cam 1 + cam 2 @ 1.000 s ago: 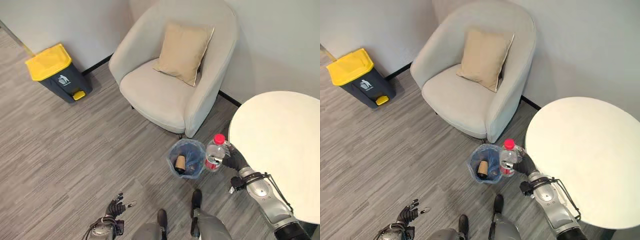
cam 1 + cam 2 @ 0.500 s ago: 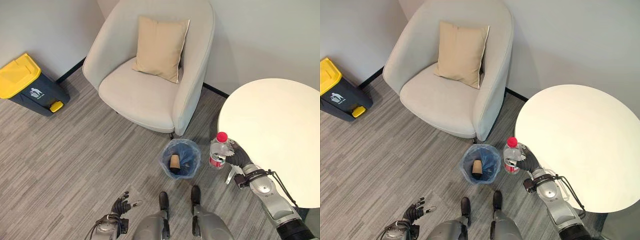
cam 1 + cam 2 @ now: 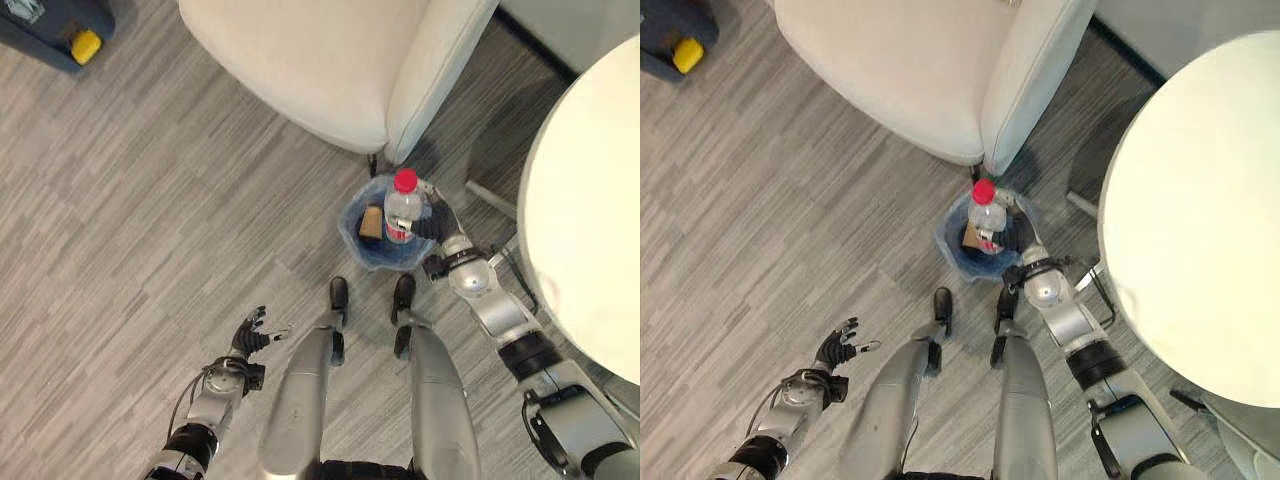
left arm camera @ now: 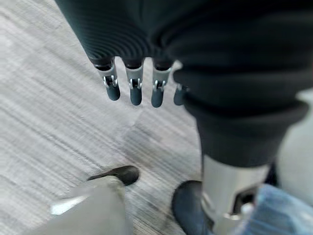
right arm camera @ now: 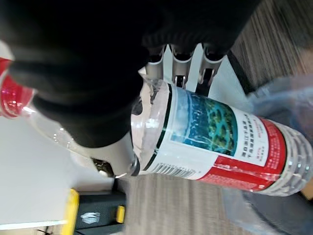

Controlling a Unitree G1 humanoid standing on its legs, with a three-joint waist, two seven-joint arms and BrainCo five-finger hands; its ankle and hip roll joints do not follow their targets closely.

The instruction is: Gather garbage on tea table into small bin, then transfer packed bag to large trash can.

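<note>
Bottle [image 3: 404, 205] gripped by right hand [image 3: 432, 222] over small bin [image 3: 352, 232]; wrist view shows label

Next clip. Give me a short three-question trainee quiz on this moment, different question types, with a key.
1. True or false: the clear plastic bottle with a red cap stands on the round white table.
2. What lines the small bin? A) blue bag B) newspaper C) nothing
3. Which hand holds nothing, its fingers straight?

Key: 1. False; the right hand holds it above the bin. 2. A. 3. The left hand.
</note>
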